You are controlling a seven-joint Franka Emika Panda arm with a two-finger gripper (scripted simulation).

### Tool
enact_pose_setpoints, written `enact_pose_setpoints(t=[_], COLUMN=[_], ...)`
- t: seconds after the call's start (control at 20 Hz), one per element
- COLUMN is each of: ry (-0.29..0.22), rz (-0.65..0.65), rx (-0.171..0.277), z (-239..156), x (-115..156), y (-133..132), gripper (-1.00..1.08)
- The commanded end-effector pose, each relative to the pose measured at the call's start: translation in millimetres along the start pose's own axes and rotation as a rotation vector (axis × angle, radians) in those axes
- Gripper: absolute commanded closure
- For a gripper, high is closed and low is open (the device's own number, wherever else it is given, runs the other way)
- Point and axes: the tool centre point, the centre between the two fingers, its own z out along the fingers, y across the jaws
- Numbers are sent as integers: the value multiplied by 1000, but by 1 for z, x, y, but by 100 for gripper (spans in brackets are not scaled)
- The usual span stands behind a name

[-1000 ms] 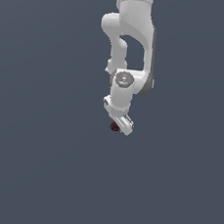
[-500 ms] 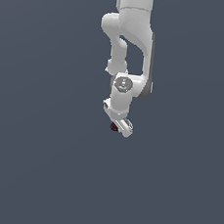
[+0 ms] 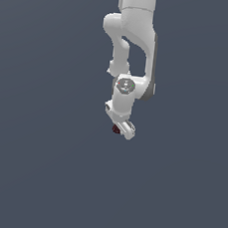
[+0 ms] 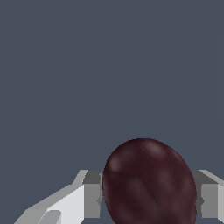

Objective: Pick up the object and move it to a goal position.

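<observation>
In the exterior view, we see only a small dark sliver of the object [image 3: 116,129]; the gripper [image 3: 122,130] body covers the rest, and its fingers are too small to separate. In the wrist view, the frame edge cuts off the object's [image 4: 150,182] lower part and both fingers [image 4: 91,194].

A flat slate-grey ground [image 3: 39,167] fills both views, plain and unmarked. Whether the ball [image 3: 116,129] touches it, I cannot tell.
</observation>
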Motion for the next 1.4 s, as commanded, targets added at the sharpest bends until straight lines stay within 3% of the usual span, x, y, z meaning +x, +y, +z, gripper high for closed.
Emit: enact_pose_setpoints(t=[0.0,0.55,1.35], ry=[0,0,1], rz=[0,1,2], rx=[1,0,-1], z=[-3,-56,-212], x=[1,31,116], y=[0,7,26], gripper=[108,108,108])
